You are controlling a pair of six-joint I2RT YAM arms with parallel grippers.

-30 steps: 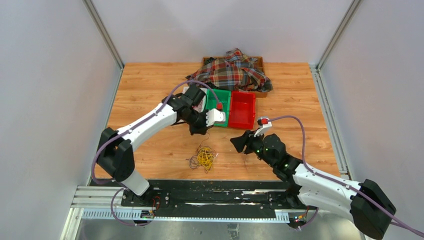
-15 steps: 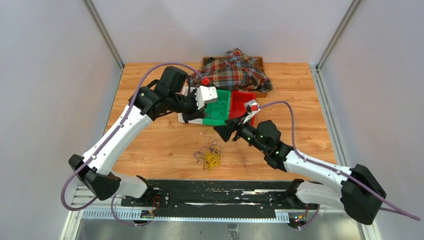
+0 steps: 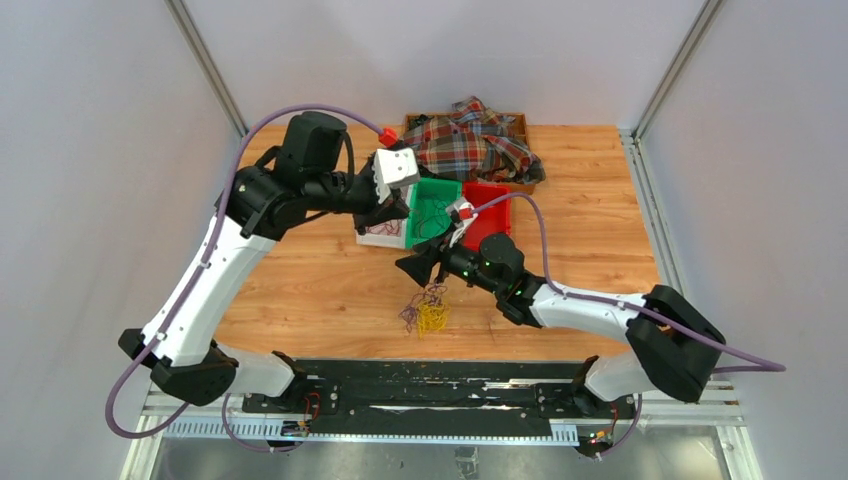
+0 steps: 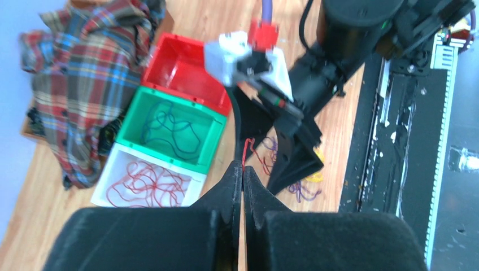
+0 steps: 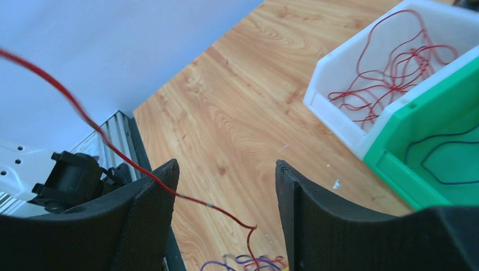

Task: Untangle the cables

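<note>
Top: cable tangle (image 3: 430,312) on desk (image 3: 300,270), middle of near edge. My left fingers (image 3: 390,208) over white bin (image 3: 372,236), right fingers (image 3: 413,268) near tangle. Left wrist: left fingers clenched on red cable (image 4: 245,151). Right wrist: right fingers released, red cable running between them.

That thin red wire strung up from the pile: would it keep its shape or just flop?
Probably floppy: the red wire bends and kinks on its way down to the pile. Likely very light: the left gripper hangs it by a fingertip pinch. It may snag there.
</note>
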